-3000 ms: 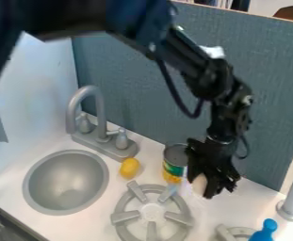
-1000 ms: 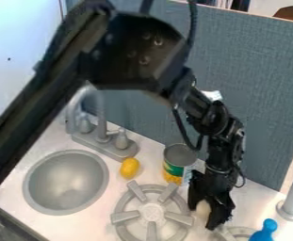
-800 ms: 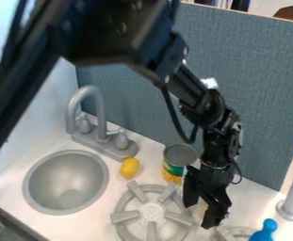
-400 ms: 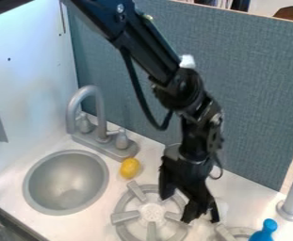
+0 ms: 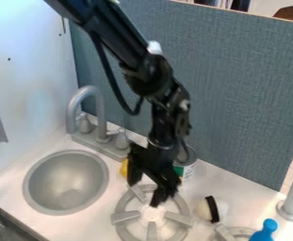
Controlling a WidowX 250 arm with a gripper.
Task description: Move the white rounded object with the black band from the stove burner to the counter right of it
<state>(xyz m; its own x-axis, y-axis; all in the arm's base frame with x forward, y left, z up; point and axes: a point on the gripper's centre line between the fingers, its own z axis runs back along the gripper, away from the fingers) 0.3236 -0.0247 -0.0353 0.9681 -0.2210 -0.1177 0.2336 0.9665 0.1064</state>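
Watching my claw (image 5: 144,193) over the burner (image 5: 152,214), I see its fingers well apart, nothing between; the yellow thing (image 5: 123,169) sits just view-left, partly behind it, and the white, black-banded thing (image 5: 204,210) lies apart, lower right.

The black, jointed robot arm (image 5: 126,47) is slanted down and rightward from the upper left, with a black cable (image 5: 110,82) looped beneath it. At the wrist (image 5: 163,110) it is bent almost straight down. The black two-finger gripper (image 5: 144,195) is held over the white countertop (image 5: 126,226), inside its back edge, its fingers (image 5: 134,172) spread apart.
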